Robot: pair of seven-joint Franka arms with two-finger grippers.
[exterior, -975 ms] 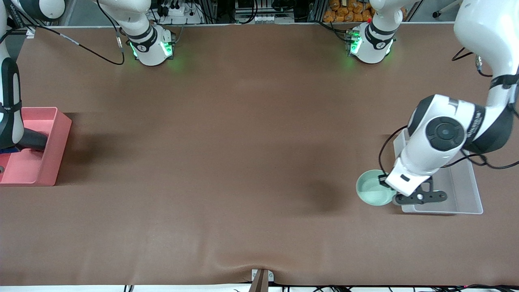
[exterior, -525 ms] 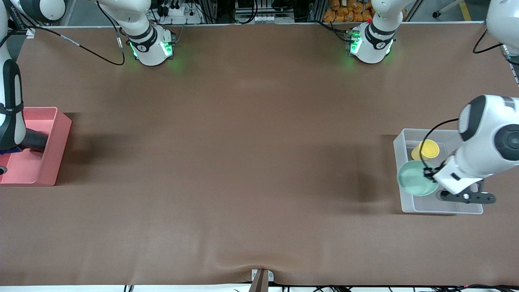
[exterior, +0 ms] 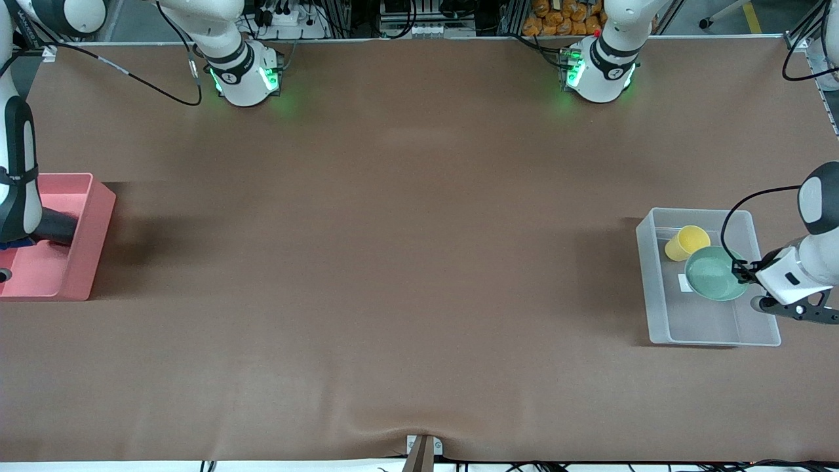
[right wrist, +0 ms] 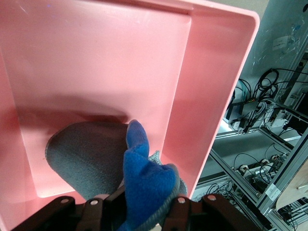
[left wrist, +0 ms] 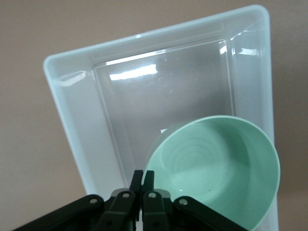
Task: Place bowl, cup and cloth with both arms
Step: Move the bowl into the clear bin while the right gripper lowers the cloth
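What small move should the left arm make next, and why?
Probably lower and release: the left gripper is shut on the bowl rim, holding it over the clear bin beside the cup, which already lies inside.

There are 2 white arms, each ending in 1 black hand: the left hand (left wrist: pixel 143 190) and the right hand (right wrist: pixel 139 204), so 2 hands in all. The desk (exterior: pixel 393 262) carries 2 bins: 1 clear bin (exterior: pixel 695 321) and 1 pink bin (exterior: pixel 72 262). There is 1 mint bowl (exterior: pixel 714 274), 1 yellow cup (exterior: pixel 687 241) and 1 grey-and-blue cloth (right wrist: pixel 110 163).
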